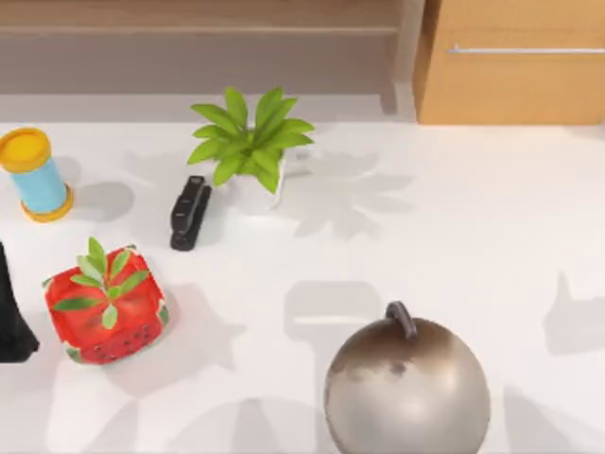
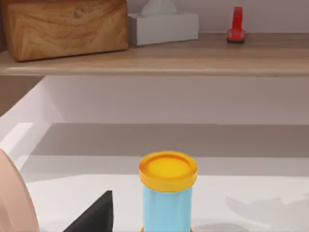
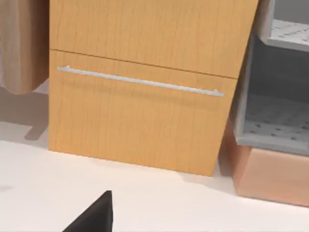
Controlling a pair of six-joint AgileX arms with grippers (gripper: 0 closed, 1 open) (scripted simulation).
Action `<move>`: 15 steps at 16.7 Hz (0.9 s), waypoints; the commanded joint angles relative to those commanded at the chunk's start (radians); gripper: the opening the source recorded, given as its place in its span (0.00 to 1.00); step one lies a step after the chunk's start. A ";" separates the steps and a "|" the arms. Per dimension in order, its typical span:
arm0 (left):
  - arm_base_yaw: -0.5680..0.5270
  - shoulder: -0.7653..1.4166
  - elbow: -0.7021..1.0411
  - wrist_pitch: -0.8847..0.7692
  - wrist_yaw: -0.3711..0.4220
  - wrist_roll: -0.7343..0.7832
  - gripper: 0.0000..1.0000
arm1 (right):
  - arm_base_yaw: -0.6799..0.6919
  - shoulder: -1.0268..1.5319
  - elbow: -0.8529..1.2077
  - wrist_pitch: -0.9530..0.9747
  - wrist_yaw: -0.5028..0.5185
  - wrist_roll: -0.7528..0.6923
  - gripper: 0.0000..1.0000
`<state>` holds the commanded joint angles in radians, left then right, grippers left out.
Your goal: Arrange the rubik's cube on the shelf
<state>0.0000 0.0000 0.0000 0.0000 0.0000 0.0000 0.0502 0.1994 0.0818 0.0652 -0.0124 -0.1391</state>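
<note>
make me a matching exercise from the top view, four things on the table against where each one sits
Things:
1. blue spool with yellow caps
2. black stapler
3. strawberry-patterned cube
4. metallic ball with a handle

Places:
a. beside the potted plant, on its left
b. near edge, right of centre
c. far left, towards the shelf
d. near left, in front of the spool

Pairs: 1-c, 2-a, 3-d, 4-b

text: none legible | labels: none | brands: none | numbers: none | signs: none
</note>
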 joint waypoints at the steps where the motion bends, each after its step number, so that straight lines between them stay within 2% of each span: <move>1: 0.000 0.000 0.000 0.000 0.000 0.000 1.00 | 0.015 0.067 0.024 0.019 -0.003 -0.046 1.00; 8: 0.000 0.000 0.000 0.000 0.000 0.000 1.00 | 0.135 0.675 0.247 0.231 -0.012 -0.458 1.00; 15: 0.000 0.000 0.000 0.000 0.000 0.000 1.00 | 0.207 1.324 0.504 0.557 0.030 -0.908 1.00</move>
<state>0.0000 0.0000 0.0000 0.0000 0.0000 0.0000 0.2575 1.5234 0.5863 0.6223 0.0176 -1.0472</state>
